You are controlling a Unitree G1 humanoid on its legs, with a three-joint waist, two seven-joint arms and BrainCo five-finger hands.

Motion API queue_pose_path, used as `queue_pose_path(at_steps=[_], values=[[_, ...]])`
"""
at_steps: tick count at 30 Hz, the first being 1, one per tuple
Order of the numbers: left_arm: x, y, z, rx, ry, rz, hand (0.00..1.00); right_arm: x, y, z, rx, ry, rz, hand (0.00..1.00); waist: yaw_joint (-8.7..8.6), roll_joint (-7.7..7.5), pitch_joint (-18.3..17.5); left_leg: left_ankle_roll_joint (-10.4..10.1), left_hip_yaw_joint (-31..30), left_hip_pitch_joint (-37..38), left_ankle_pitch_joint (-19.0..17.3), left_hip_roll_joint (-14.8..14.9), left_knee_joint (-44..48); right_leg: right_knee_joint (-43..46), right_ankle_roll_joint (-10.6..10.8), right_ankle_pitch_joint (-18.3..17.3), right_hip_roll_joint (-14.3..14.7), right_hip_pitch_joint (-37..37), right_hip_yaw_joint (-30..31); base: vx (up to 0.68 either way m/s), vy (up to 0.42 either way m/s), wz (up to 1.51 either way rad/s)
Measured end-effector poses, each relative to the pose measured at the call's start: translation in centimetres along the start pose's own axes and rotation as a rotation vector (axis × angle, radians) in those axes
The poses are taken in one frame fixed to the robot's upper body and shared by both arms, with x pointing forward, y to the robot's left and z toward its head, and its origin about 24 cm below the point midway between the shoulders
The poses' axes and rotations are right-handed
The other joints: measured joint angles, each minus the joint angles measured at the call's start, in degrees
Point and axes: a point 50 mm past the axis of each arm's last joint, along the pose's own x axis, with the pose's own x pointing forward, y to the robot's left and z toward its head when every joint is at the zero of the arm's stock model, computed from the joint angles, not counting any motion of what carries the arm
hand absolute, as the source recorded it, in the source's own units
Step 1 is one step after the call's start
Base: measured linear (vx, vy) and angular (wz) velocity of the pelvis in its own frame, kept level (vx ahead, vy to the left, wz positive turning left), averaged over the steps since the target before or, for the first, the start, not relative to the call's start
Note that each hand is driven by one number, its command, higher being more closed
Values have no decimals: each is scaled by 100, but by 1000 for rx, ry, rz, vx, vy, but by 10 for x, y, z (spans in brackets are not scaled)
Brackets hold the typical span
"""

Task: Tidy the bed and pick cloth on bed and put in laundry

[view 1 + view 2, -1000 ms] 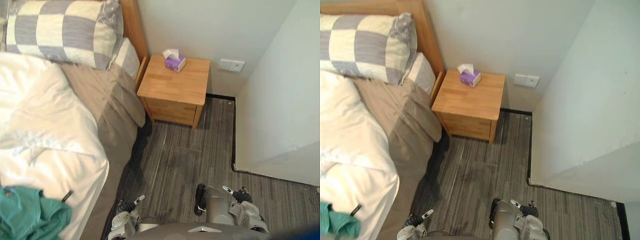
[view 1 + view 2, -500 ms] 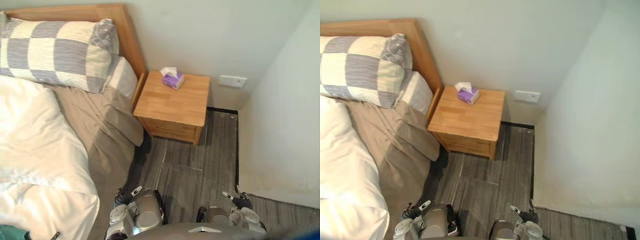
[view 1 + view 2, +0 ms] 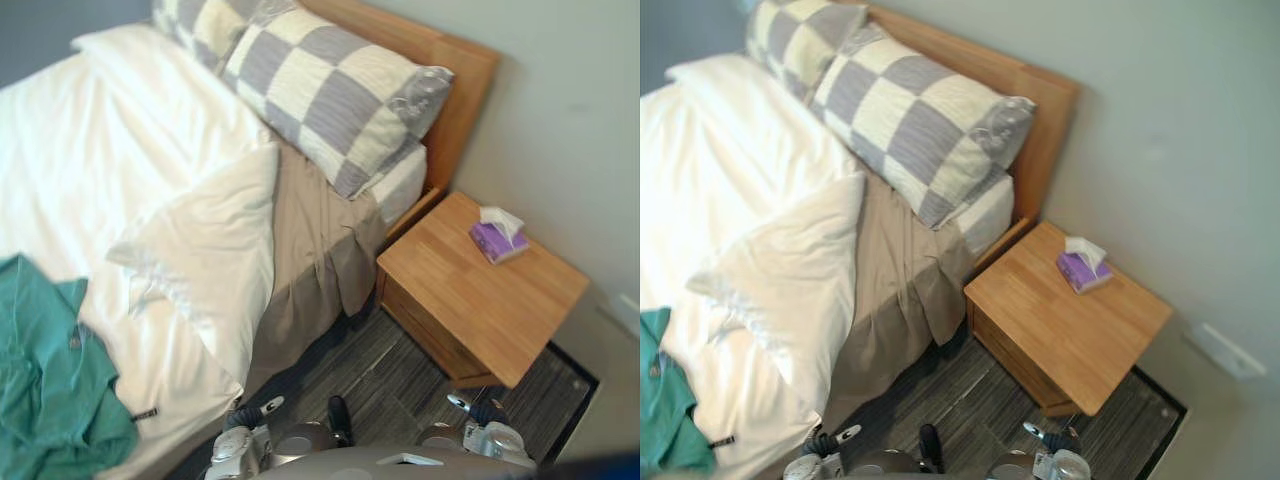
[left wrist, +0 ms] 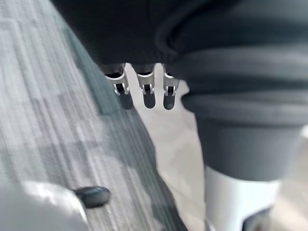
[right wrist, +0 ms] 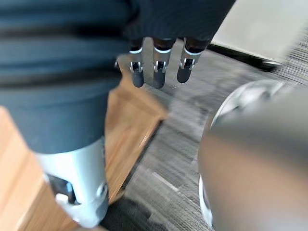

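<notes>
Cloth [image 3: 50, 390], teal: crumpled on white duvet [image 3: 150, 170], well apart from left hand [image 4: 144, 91] and right hand [image 5: 159, 72], both slack-fingered, empty.

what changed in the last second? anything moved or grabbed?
The camera turned, not the things: the head views swung toward the bed, so more of the green cloth and the pillows shows. Nothing was taken or let go. Cloth, pillows, nightstand and tissue box kept their places. The left hand and right hand still hang low over the floor, open and empty.
</notes>
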Motion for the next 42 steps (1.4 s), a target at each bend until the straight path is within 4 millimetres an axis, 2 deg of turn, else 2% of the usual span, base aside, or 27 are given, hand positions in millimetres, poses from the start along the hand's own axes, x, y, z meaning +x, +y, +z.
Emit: queue_pose_path(at_steps=[2,3,4,5,6,8,11,12,14,15,17,19,20,22,23,24,28,31,32,33,34,35,36,38,39,41,42], values=[[-1,4,-5,-11,13,11,0,-1,-2,-6,-6,13,-2,0,6,-74,-38,-97,-444,18,46,-19,2,-429,-5,8,266,-156,838,186,-205,146],[-1,8,-8,-30,20,28,0,-3,-1,-11,-11,26,2,0,42,-207,-77,-175,-566,25,46,-122,24,-851,0,118,251,-161,1134,154,-223,135],[-2,14,-12,-62,34,52,0,-5,4,-17,-5,42,13,0,95,-381,-111,-307,-535,95,-24,-199,41,-1127,-119,28,108,-49,1202,137,-244,91],[-5,15,-21,-99,57,66,0,-5,2,-16,-4,38,7,0,203,-294,-167,-440,-164,101,-63,-40,64,-1216,-173,46,171,6,1087,142,-261,60],[-7,14,-30,-124,80,72,0,-5,4,-13,-1,24,11,0,191,-165,-222,-500,168,85,-102,91,93,-1319,-212,68,253,70,1007,103,-199,21],[-14,11,-46,-147,124,75,0,-6,12,-10,-17,6,39,0,190,-38,-279,-612,160,62,-107,227,123,-1583,-268,131,376,270,821,77,-136,33],[-12,14,-39,-160,95,78,0,-8,19,-9,-43,-5,60,0,172,-129,-232,-848,376,-435,-292,361,878,-1778,-264,216,333,479,373,62,-100,62],[-10,16,-33,-180,75,87,0,-8,19,-8,-47,-12,60,0,159,-169,-208,-888,960,-694,-423,521,1335,-1819,-264,225,278,516,205,24,-39,74],[-11,13,-29,-217,59,96,0,-9,22,-8,-78,-15,69,0,190,-152,-210,-625,2734,-799,-519,1202,1814,-1822,-264,223,231,622,-39,72,32,67],[-12,11,-33,-227,71,96,0,-9,20,-8,-81,-20,63,0,196,-89,-211,-496,2943,-710,-389,1347,1726,-1805,-231,203,228,744,-126,96,90,45],[-12,13,-33,-221,71,99,0,-9,20,-9,-74,-15,61,0,218,-152,-264,-386,2858,-606,-335,1061,1563,-1789,-184,204,25,783,-132,63,209,33],[-11,20,-30,-213,62,113,0,-11,27,-12,-41,1,70,0,212,-374,-306,-442,2697,-633,-181,732,1401,-1864,-113,210,-286,812,-181,52,194,21],[-9,21,-24,-216,45,118,0,-14,34,-17,-7,22,81,0,227,-529,-238,-376,2636,-658,-370,708,1607,-1940,-24,237,-507,869,-214,89,145,-6],[-11,22,-30,-221,63,127,0,-14,25,-21,8,29,53,0,195,-387,-313,-435,2634,-612,-546,1361,1923,-1960,57,280,-541,945,-197,111,214,-11],[-13,20,-38,-219,84,121,0,-13,17,-20,13,24,31,0,158,-236,-374,-703,2484,-549,-353,1670,1680,-1978,210,328,-551,978,-196,99,344,-2],[-13,20,-37,-213,82,118,0,-12,16,-21,7,33,31,0,186,-243,-416,-920,2343,-512,-357,1417,1510,-2090,439,450,-707,989,-180,93,359,9],[-11,28,-32,-162,53,119,0,-15,27,-27,27,60,63,0,198,-495,-538,-718,2308,-478,-200,853,933,-2480,666,1066,-1015,989,-264,60,281,20],[-11,27,-35,-112,64,101,0,-15,25,-28,33,59,56,0,157,-465,-602,-632,2178,-112,25,498,188,-2117,700,1323,-1203,935,-321,-13,204,20],[-10,24,-34,-74,67,87,0,-15,25,-26,32,53,56,0,143,-418,-583,-652,2165,-7,13,433,54,-1712,682,1334,-1304,797,-294,-63,138,23],[-9,19,-30,-21,58,62,0,-13,21,-22,23,39,48,0,142,-327,-562,-623,2144,50,-21,383,-47,-1013,499,1421,-1415,467,-164,-95,122,22],[-8,16,-31,27,60,43,0,-12,18,-18,18,24,41,0,109,-178,-554,-635,2112,81,-34,379,-120,-383,161,1509,-1480,98,-67,-89,111,21],[-8,16,-31,41,57,39,0,-12,18,-16,16,17,41,0,77,-179,-562,-634,2100,73,-35,378,-136,-133,27,1474,-1495,-36,-60,-40,71,23],[-8,18,-30,57,49,42,0,-12,19,-13,6,1,46,0,11,-235,-555,-633,2064,77,-35,375,-195,194,127,1170,-1373,-248,41,-15,-22,22],[-8,21,-29,65,49,48,0,-13,24,-13,13,-3,60,0,-12,-279,-533,-633,1986,80,-34,434,-240,126,212,721,-758,-399,415,11,-106,19],[-8,21,-29,69,49,49,0,-13,24,-14,20,-4,61,0,-21,-289,-529,-634,1973,95,-21,469,-238,-308,153,574,-304,-384,678,41,-143,12],[-7,19,-28,67,45,47,0,-14,25,-18,37,14,60,0,-13,-367,-541,-658,2010,149,142,414,-291,-1208,-141,399,-115,-22,751,43,-143,-9],[-7,17,-28,66,47,43,0,-14,24,-19,47,19,55,0,7,-332,-528,-707,2046,171,229,384,-412,-1618,-149,287,-65,169,823,51,-122,-22]])
